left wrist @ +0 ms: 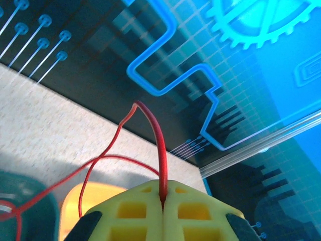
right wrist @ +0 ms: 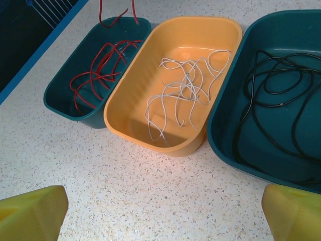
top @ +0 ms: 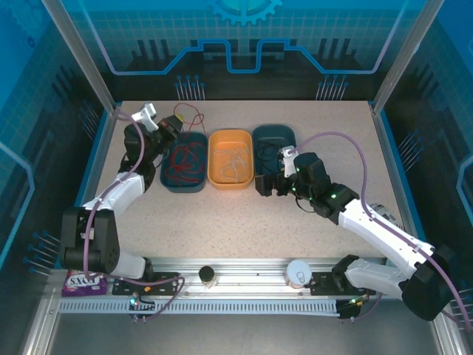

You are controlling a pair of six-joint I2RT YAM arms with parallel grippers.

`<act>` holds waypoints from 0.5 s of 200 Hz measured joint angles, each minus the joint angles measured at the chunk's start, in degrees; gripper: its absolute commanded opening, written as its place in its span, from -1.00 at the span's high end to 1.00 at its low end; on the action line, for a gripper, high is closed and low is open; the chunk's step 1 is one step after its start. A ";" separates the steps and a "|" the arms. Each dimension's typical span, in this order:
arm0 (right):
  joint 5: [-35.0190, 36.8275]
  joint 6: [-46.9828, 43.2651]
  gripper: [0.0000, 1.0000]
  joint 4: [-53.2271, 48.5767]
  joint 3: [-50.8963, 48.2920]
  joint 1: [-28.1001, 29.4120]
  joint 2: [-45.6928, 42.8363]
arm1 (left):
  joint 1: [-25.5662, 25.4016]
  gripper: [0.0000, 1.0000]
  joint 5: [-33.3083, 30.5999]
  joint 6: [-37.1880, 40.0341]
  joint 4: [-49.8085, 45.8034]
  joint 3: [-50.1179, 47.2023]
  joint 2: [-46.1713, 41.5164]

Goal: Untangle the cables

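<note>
The thin red wire (left wrist: 161, 150) was pinched between the yellow pads of the left gripper (left wrist: 163, 193), whose fingers were pressed together on it. It rose straight out of their seam, arched over above the tips, and dropped away below them in slack loops. Under those fingers stood a dark teal plastic tub (right wrist: 65, 108) holding the other loose red wires (right wrist: 100, 70). Whether the lifted strand was free of them could not be told.

Ahead of the right gripper (right wrist: 165, 211), whose fingers were spread wide and held nothing, sat an orange oval plastic tub (right wrist: 120, 125) with curled whitish wires (right wrist: 185, 85). Just beside it, off that gripper's right finger, was a second dark teal tub (right wrist: 220, 145) with coiled black wires (right wrist: 276, 90). The speckled table top (right wrist: 125, 191) lay bare between the two fingertips.

The step in hand looked like drawing one red strand up out of its heap. With the colours lying apart, the job seemed well along. The next move would likely call for a slow, high lift until the trailing end cleared the rest, watching for snags, then setting it down apart
</note>
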 measured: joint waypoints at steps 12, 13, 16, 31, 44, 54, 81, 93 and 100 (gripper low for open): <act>-0.02 0.00 -0.99 0.00 -0.02 0.00 0.26 | 0.00 1.00 -0.76 -0.07 1.07 -2.73 -0.04; -0.02 0.00 -0.99 0.00 0.00 0.00 0.28 | 0.00 1.00 -0.83 -0.07 1.09 -2.91 -0.04; -0.07 0.00 -0.99 0.00 0.00 0.00 0.33 | 0.00 1.00 -1.16 -0.04 1.22 -3.72 -0.15; -0.20 0.00 -0.99 0.02 0.00 0.00 0.55 | 0.00 1.00 -2.69 -0.04 1.64 -6.99 -0.81; -0.24 0.00 -0.99 0.02 -0.02 0.00 0.59 | 0.00 1.00 -4.22 -0.04 1.70 -9.53 -2.23; -0.37 0.00 -0.99 0.04 0.00 0.00 0.59 | 0.02 1.00 -5.35 -0.04 1.73 -11.06 -3.69; -0.42 0.02 -0.99 0.04 0.00 0.00 0.70 | 0.00 1.00 -7.69 -0.07 2.23 -13.86 -8.09; -0.42 0.04 -0.99 0.07 -0.02 0.00 0.83 | -0.04 1.00 -8.33 -0.04 2.40 -14.73 -9.46; -0.44 0.04 -0.99 0.07 -0.02 0.00 0.87 | -0.11 1.00 -8.70 -0.02 2.38 -15.08 -10.05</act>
